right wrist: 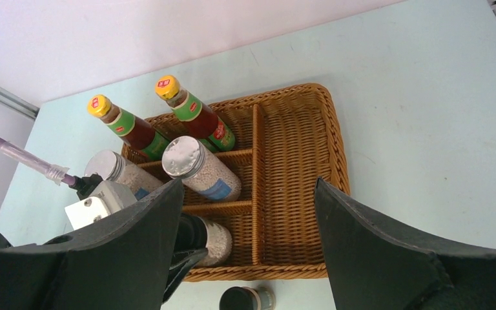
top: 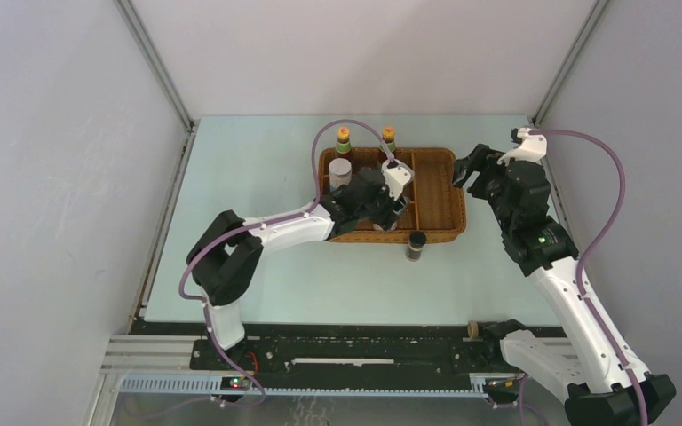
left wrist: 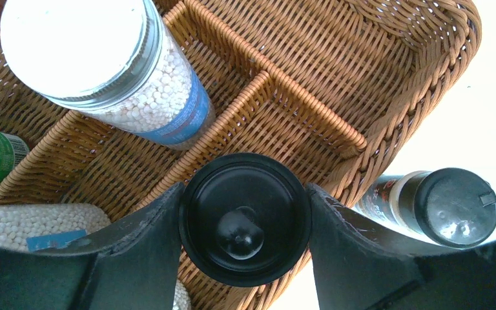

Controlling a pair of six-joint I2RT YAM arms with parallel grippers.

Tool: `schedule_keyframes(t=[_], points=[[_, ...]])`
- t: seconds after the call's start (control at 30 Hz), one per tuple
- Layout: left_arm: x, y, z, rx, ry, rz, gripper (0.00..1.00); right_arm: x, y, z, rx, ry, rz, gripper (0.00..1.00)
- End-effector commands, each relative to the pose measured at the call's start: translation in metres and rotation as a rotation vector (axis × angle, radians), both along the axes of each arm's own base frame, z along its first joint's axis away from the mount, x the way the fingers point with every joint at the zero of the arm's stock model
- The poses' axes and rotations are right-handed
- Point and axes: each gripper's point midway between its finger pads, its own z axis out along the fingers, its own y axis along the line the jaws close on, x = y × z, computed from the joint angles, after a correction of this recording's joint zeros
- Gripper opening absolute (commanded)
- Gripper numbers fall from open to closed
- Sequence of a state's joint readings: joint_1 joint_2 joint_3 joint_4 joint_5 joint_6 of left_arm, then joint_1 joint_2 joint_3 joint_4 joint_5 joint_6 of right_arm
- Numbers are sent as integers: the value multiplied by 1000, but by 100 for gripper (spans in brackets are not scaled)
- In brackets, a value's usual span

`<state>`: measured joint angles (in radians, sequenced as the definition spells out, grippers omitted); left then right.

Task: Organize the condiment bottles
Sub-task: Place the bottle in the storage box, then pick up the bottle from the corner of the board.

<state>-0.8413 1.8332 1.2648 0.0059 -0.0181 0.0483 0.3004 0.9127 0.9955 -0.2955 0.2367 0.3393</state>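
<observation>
My left gripper (top: 393, 211) is opening around a white bottle's black cap (left wrist: 245, 218), which sits loosely between the two fingers. The bottle (right wrist: 223, 240) stands in a near compartment of the brown wicker tray (top: 440, 200). Two silver-topped shakers (right wrist: 194, 165) (right wrist: 106, 168) occupy the compartments behind it. Two yellow-capped sauce bottles (top: 344, 138) (top: 389, 135) stand at the tray's far side. A small dark bottle with a black cap (top: 416, 246) stands on the table just outside the tray's near rim. My right gripper (top: 466, 170) hovers open over the tray's right edge, holding nothing.
The tray's long right compartment (right wrist: 297, 181) holds nothing. Grey walls close in the table on the left, right and back. A small round brown object (top: 473, 329) lies by the rail at the near edge.
</observation>
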Motion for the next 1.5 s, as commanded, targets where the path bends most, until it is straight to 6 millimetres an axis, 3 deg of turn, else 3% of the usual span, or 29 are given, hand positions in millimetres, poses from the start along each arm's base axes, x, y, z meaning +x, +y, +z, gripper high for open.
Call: schedule_keyframes(t=[0.0,0.23,0.43,0.87,1.1,1.47], points=[[19,-17,42,-110,-73,9,69,3,-1,9,1,-37,-1,82],[16,-20,43,-117,-62,-15,85,2,-1,10,3,-39,2,82],[18,-17,51,-114,-81,-4,88,1,-1,12,4,-45,6,82],[10,1,110,-146,-173,7,89,-4,-2,23,13,-66,6,82],[-20,4,130,-112,-169,-105,89,-3,-18,29,11,-69,-38,83],[-92,-30,138,-55,-104,-380,89,13,-83,32,40,-43,-230,83]])
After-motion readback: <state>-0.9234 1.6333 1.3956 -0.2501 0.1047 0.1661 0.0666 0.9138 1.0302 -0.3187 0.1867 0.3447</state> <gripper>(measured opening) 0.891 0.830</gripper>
